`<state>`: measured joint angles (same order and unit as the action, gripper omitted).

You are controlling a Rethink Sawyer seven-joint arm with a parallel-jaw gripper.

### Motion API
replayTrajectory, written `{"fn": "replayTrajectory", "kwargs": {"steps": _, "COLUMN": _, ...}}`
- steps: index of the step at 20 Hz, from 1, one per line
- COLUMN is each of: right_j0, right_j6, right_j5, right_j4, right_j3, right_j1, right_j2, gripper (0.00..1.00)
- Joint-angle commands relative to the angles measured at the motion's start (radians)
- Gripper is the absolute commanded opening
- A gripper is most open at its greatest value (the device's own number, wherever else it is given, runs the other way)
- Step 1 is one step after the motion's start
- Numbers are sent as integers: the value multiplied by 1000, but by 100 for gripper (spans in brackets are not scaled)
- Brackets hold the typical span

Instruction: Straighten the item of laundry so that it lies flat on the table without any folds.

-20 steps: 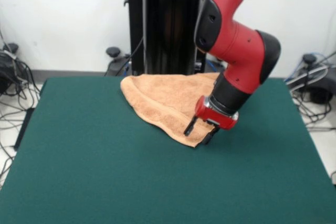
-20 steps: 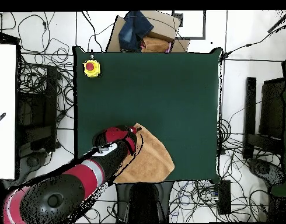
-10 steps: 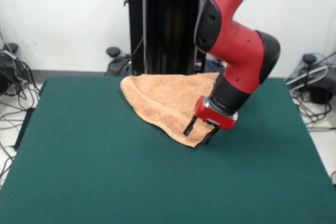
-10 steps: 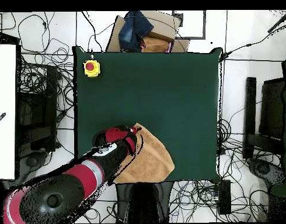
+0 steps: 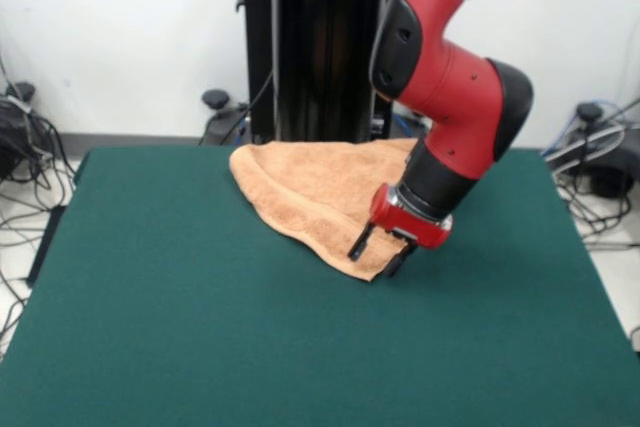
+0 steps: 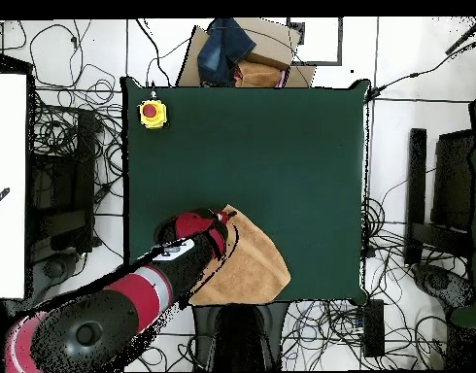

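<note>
The item of laundry (image 5: 320, 187) is an orange-tan towel, folded over into a rough triangle on the far middle of the green table (image 5: 180, 327). Its pointed corner reaches toward the table's centre. My gripper (image 5: 377, 255) hangs tilted right at that corner, its two black fingers apart, one over the cloth and one at its edge. Whether the tips touch the towel is unclear. In the overhead view the towel (image 6: 250, 264) lies by the table's (image 6: 281, 146) bottom edge, with the gripper (image 6: 225, 221) at its upper-left tip and the arm covering its left side.
A yellow box with a red button (image 6: 152, 114) sits at the table's top-left corner in the overhead view. A cardboard box with blue cloth (image 6: 237, 53) stands beyond the top edge. Cables cover the floor on both sides.
</note>
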<state>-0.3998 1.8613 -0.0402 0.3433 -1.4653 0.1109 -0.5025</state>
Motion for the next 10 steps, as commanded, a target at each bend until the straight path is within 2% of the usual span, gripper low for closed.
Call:
{"fn": "replayTrajectory", "kwargs": {"steps": 1, "right_j0": -2, "right_j6": 233, "right_j5": 66, "right_j4": 65, "right_j3": 8, "right_j1": 80, "right_j2": 69, "gripper": 100}}
{"fn": "replayTrajectory", "kwargs": {"steps": 7, "right_j0": 16, "right_j6": 227, "right_j5": 103, "right_j4": 55, "right_j3": 0, "right_j1": 74, "right_j2": 93, "gripper": 100}}
{"fn": "replayTrajectory", "kwargs": {"steps": 8, "right_j0": 15, "right_j6": 226, "right_j5": 109, "right_j4": 55, "right_j3": -2, "right_j1": 74, "right_j2": 95, "gripper": 0}}
{"fn": "replayTrajectory", "kwargs": {"steps": 10, "right_j0": 19, "right_j6": 225, "right_j5": 114, "right_j4": 53, "right_j3": -3, "right_j1": 73, "right_j2": 98, "gripper": 0}}
